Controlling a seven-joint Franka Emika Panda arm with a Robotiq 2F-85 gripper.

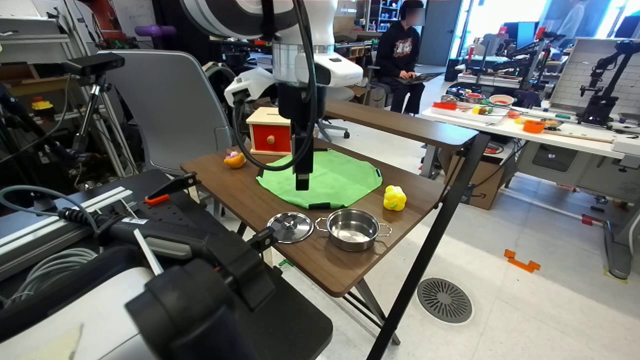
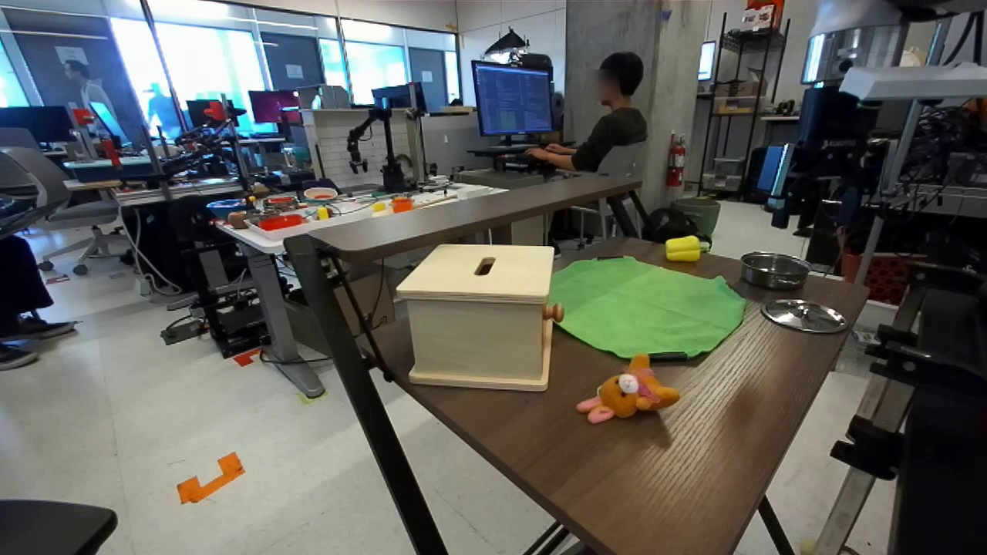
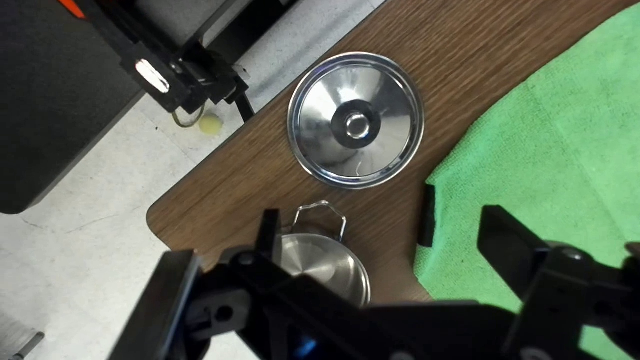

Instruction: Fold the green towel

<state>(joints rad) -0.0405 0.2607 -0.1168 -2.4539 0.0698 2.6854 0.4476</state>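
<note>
Towel (image 1: 345,175) of bright green lay spread out on the brown table (image 1: 330,267), flat and not yet folded, with short black strips (image 3: 426,215) at several places along its edge. Above the table hung my claw (image 1: 302,182), pointing downward and clearly apart from the towel. Its two fingers (image 3: 507,245) stood wide from each other, as the wrist view showed well. In that view the finger at the right covered some of the towel, while the one at the left, together with other dark parts of the claw, hid a good portion of the steel pot (image 1: 352,232). In an exterior view this pot stood upright and uncovered at the near end of the table, and its lid (image 1: 290,227) lay just beside it to the left, with the knob upward. A yellow pepper (image 1: 395,198) rested to the right of the towel, near to it but not in contact. At the far left I saw a small orange plush toy (image 1: 234,160) with pink ears lying on the wood. At the far side stood a wooden box (image 1: 269,131) with red front and round knob, close to the towel; whether these two touched, I could not tell. Farther away, beyond the table, a person (image 1: 400,52) in a dark hoodie sat with a laptop (image 1: 420,78) at the lap.
</note>
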